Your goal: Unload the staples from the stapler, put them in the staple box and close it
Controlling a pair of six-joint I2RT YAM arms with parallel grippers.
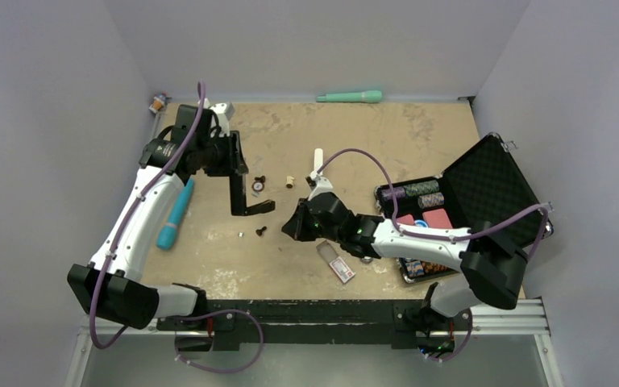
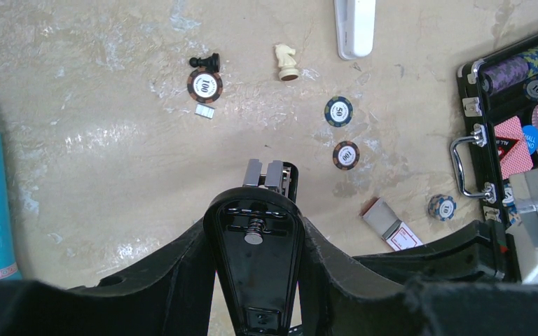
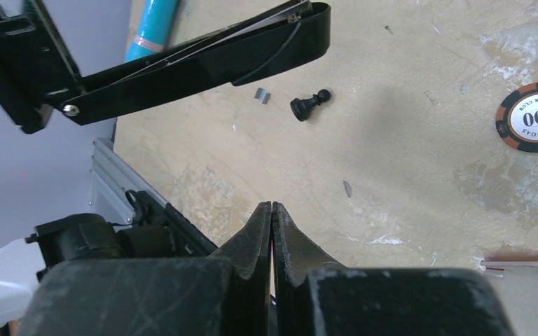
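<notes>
The right arm is folded at its elbow near the open case [image 1: 492, 173] and stretched leftward, low over the tabletop [image 1: 355, 137]. The right pincer [image 3: 272, 215] is pressed together with nothing between its fingers. It is aimed at a bare patch where a black pawn [image 3: 308, 105] and a small silvery piece [image 3: 261, 96] lie just beside each other.

The left arm is raised from its base at the near left corner and carried away along the left side, past a teal cylinder [image 1: 176, 214] lying beside the forearm. Its wrist is turned in toward the middle.

The stapler [image 2: 256, 266] is pinched by its sides in the left pincer [image 2: 256, 231] and held above the tabletop. It is swung open at the hinge, and silvery metal is shown at its tip.

Farther off, a white bar [image 2: 355, 28] is seen beyond a white knight [image 2: 286, 61].
</notes>
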